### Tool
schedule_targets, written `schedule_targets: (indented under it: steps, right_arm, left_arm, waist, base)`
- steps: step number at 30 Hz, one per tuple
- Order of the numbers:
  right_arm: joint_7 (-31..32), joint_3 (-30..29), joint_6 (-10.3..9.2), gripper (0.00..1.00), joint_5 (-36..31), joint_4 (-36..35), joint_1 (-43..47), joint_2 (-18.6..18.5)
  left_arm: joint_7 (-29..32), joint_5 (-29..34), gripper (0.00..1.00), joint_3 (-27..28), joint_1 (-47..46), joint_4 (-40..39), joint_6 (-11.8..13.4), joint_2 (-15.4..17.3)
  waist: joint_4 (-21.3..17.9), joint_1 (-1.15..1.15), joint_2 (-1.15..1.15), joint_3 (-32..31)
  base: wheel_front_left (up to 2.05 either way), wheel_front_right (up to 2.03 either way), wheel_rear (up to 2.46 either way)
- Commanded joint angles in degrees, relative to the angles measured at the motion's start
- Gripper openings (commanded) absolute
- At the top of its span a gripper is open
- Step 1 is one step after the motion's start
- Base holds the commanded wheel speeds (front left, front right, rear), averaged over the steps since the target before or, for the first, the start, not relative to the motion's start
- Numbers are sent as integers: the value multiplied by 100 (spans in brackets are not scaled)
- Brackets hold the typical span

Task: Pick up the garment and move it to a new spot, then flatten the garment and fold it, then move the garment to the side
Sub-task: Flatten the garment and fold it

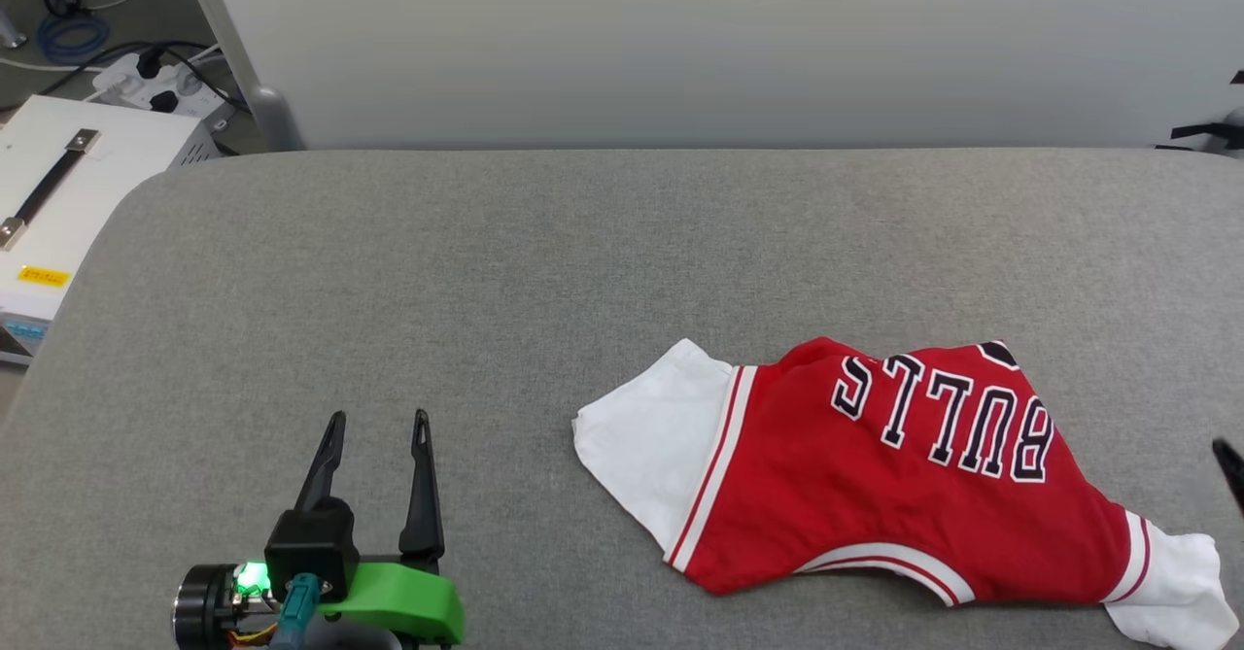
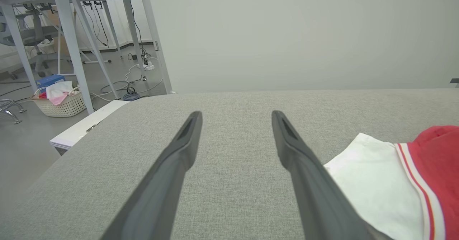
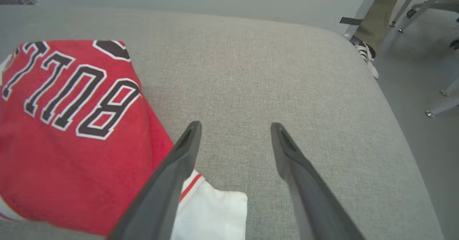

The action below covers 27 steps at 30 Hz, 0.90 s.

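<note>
The garment (image 1: 875, 495), a red jersey T-shirt with white sleeves and upside-down black "BULLS" lettering, lies partly folded on the grey padded table at the lower right. My left gripper (image 1: 377, 425) stands open over bare table at the lower left, well apart from the white sleeve (image 2: 373, 182). My right gripper (image 3: 235, 125) is open above the table just right of the garment (image 3: 68, 125), its left finger passing over the white sleeve corner (image 3: 211, 215). One dark fingertip (image 1: 1230, 470) of it shows at the head view's right edge.
The grey table (image 1: 486, 271) has wide free room to the left and behind the garment. A white case with a black handle (image 1: 58, 184) and cables sit past the table's left corner. A person's leg and shoe (image 3: 367, 42) stand by the right edge. A laundry basket (image 2: 59, 100) sits on the floor.
</note>
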Motion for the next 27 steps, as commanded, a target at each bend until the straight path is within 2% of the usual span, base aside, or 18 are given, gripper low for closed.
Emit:
schedule_targets:
  steps: [1,4,9,16,21,25,27]
  right_arm:
    - [-163,-276,-5,100,-232,-150,-47,102]
    - [-370,-989,-5,100,-761,-555,35,459]
    - [-459,-2041,-5,100,-1710,-1499,386,1596]
    - [-398,-2566,-5,100,-2815,-2749,819,3022]
    - [-420,-2498,-5,100,-3244,-3162,922,3462]
    - [-450,-2367,-5,100,-3364,-3279,902,3593]
    - [-474,-2334,-5,100,-3395,-3284,871,3613]
  left_arm:
    - [-34,52,100,20,73,-13,-38,-16]
    - [-34,71,100,22,55,-42,-67,6]
    - [-34,66,100,19,-130,-113,-223,120]
    - [-34,165,100,-60,-998,-124,-642,563]
    - [66,-18,100,-314,-1897,299,-967,919]
    - [881,-528,100,-886,-2702,670,-1065,1258]
    - [1358,-1089,100,-1399,-3095,735,-1070,1480]
  waist:
    - [-20,0,0,-63]
    - [-22,0,0,-104]
    - [-4,0,0,-125]
    - [18,0,0,-24]
    - [-19,0,0,89]
    - [-106,0,0,201]
    - [-159,0,0,260]
  base:
    - [0,0,0]
    - [0,0,0]
    - [0,0,0]
    - [0,0,0]
    - [0,0,0]
    - [0,0,0]
    - [0,0,0]
